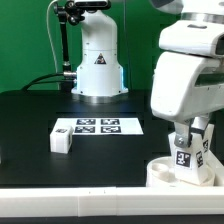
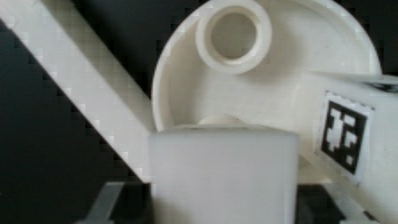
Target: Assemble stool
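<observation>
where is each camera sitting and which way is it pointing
exterior view: off the arm, looking across the black table toward the robot base; shows the arm and gripper over the seat disc.
wrist view: on the wrist, looking down past the gripper at the seat disc and the leg it grips; only grey bits of the gripper show.
shared: the seat disc and the gripped leg.
</observation>
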Robot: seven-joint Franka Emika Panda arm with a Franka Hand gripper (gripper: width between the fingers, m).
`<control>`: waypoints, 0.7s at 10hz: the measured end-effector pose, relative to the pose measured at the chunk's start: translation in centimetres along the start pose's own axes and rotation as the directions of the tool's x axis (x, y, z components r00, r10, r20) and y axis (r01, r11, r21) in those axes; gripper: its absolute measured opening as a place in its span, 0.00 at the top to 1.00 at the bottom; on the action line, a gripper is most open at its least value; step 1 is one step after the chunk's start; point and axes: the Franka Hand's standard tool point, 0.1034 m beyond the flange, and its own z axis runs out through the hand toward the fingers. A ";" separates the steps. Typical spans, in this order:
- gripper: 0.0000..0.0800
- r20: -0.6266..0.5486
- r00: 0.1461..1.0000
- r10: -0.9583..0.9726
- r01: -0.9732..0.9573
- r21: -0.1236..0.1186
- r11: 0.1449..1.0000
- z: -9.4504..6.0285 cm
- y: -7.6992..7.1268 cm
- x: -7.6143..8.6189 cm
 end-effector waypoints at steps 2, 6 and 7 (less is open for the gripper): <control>0.57 0.015 0.974 0.226 -0.226 0.049 0.973 0.0 -0.4 -0.1; 0.57 0.050 0.808 0.587 -0.589 0.082 0.804 0.0 -1.3 0.4; 0.57 0.057 0.759 0.648 -0.651 0.078 0.755 0.0 -1.4 0.4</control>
